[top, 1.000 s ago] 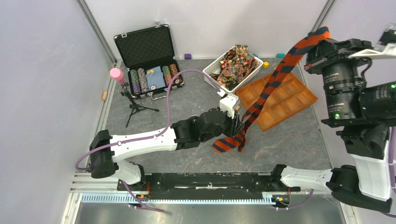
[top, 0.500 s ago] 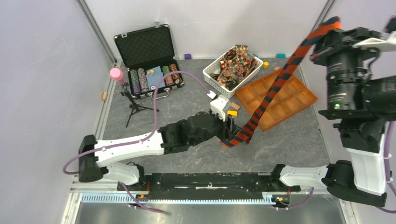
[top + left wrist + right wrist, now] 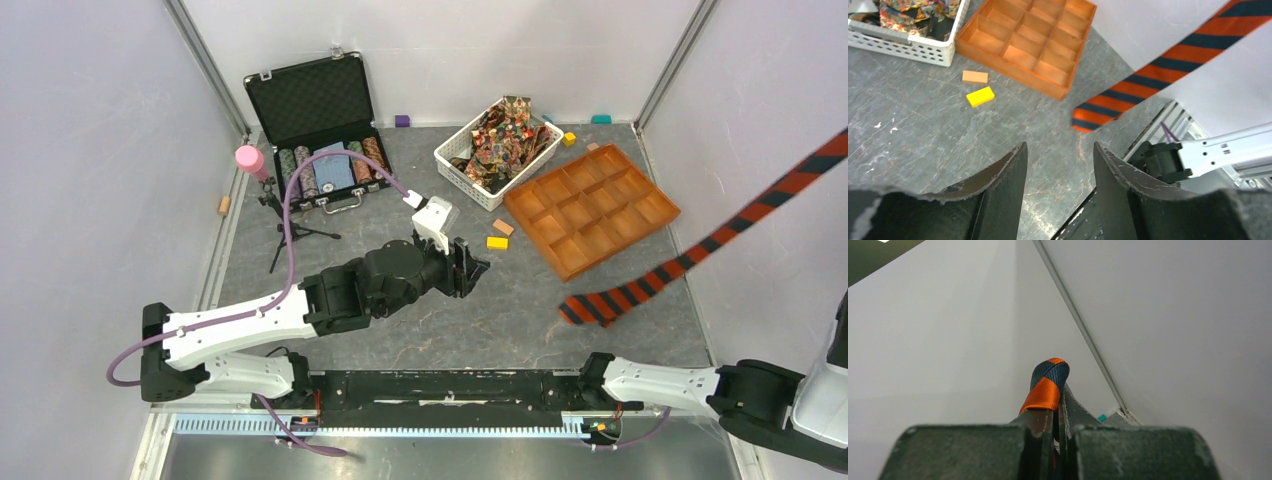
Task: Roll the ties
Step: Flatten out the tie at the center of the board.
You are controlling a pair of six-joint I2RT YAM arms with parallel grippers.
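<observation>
The orange-and-dark striped tie (image 3: 700, 255) hangs in the air at the right, running from the frame's right edge down to its wide end near the table. It also shows in the left wrist view (image 3: 1168, 65). My right gripper (image 3: 1058, 407) is shut on the tie's folded middle, out of the top view. My left gripper (image 3: 472, 270) is open and empty over the middle of the table, well left of the tie's wide end; in its wrist view (image 3: 1060, 155) bare table shows between the fingers. Patterned ties (image 3: 500, 135) fill a white basket (image 3: 452, 145).
An orange compartment tray (image 3: 590, 205) lies at the back right. An open black case with poker chips (image 3: 325, 165) stands at the back left, a pink-topped tripod (image 3: 262, 185) beside it. Small yellow (image 3: 497, 242) and tan (image 3: 503, 227) blocks lie near the basket.
My right arm has swung right, out of the top view, carrying the tie with it. My left gripper has let go of the tie's wide end and drawn back to the left.
</observation>
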